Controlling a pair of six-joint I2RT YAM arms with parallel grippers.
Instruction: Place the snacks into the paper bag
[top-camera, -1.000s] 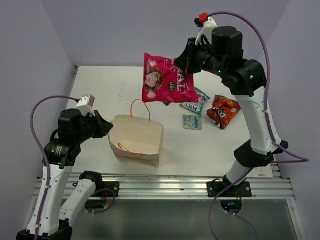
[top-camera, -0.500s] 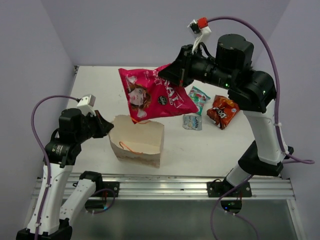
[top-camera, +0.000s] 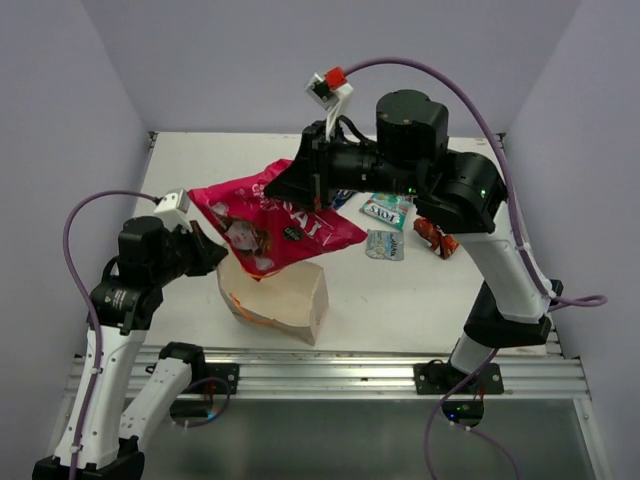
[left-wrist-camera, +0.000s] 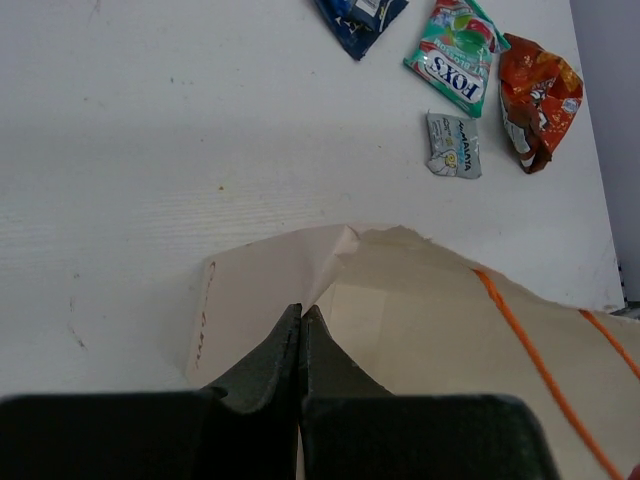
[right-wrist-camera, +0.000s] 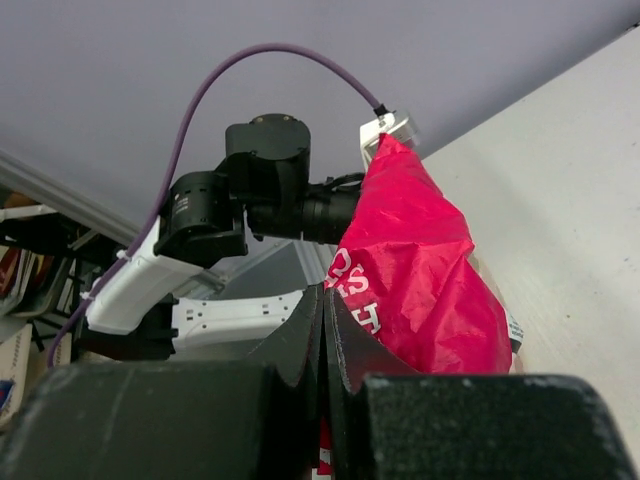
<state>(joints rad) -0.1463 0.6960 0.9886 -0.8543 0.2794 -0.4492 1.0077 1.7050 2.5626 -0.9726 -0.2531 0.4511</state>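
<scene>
The large red-pink bag (top-camera: 268, 225) is pinched at its edge by the right gripper (top-camera: 290, 188) and hung tilted just over the open mouth of the paper bag (top-camera: 295, 300), whose rim is clamped tight in the left gripper (left-wrist-camera: 301, 318). Next, it is judged, the packet must be lowered inside and then released.

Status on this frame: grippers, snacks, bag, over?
Left gripper shut on paper bag rim. Right gripper shut on red-pink bag, tilted over the mouth. Other packets lie aside.
</scene>
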